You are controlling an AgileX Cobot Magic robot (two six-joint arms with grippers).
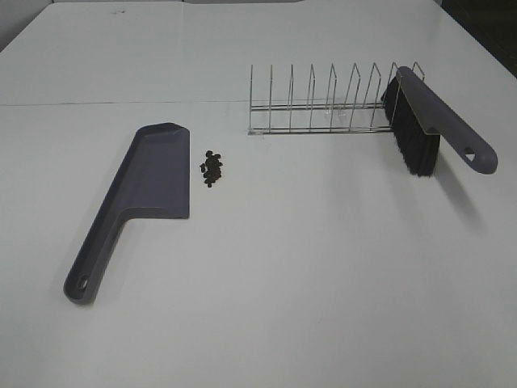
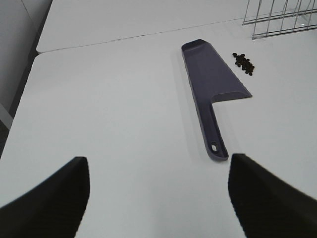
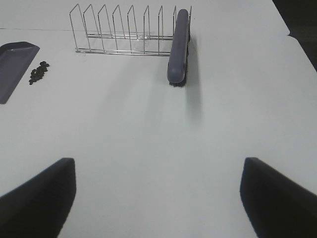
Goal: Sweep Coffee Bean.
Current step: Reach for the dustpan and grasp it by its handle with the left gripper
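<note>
Beans lying just right of dustpan; rack standing behind, rightward; brush leaning in rack's right end.

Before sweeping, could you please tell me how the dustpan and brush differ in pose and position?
The dustpan lies flat; the brush stands bristles down at one end of the rack. The dustpan sits beside the coffee beans; the brush is far from them. Both are purplish with holed handles.

Grey-purple dustpan flat on white tabletop, handle twd left gripper, jaws wide apart. Small coffee bean cluster just beside dustpan's edge; wire rack corner beyond dustpan.
</note>
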